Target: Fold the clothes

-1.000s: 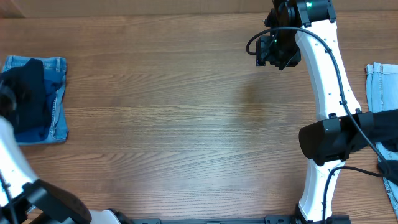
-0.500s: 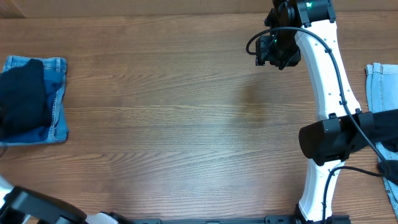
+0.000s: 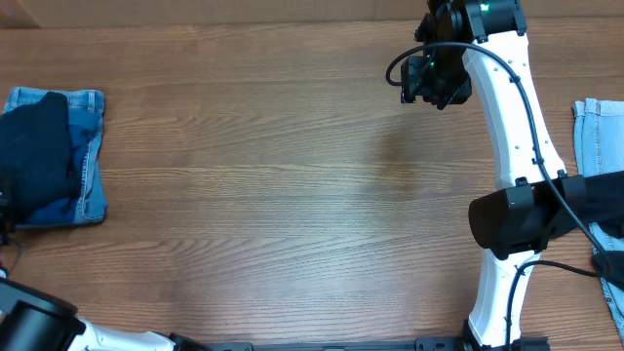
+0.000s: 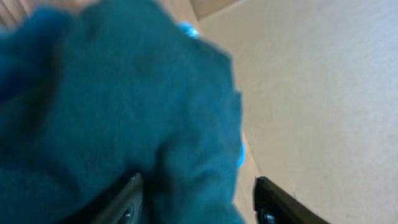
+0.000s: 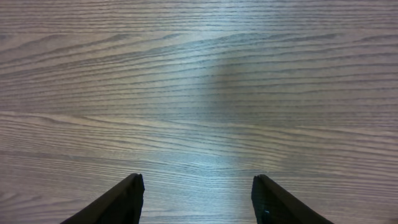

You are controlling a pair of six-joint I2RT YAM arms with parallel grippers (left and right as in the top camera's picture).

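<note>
Left gripper (image 4: 198,180) is released, fingers spread wide, right up against the dark navy garment (image 3: 39,151). Its wrist view is blurry and mostly soft teal-blue cloth. The cloth bulges between the fingers, but nothing looks pinched. The garment lies bunched on top of the folded jeans (image 3: 93,146) at the far left edge of the tabletop (image 3: 273,185), covering the stack's left part. Right gripper (image 3: 434,80) is also released and empty, hanging over bare wood near the far side, well apart from any cloth. A light denim pile (image 3: 597,132) sits at the right edge, partly out of frame. My read is that the step in hand is settling the dark piece on the stack. To do it well, lift straight up with the fingers wide so the knit doesn't snag and drag the stack, and check that the edges line up with the jeans below. The dark fabric looks limp, fuzzy and thick, so it will slump. The jeans are stiffer, with flat, squared corners and a visible seam. The wood is smooth and matte with long grain, so cloth should slide on it easily.
</note>
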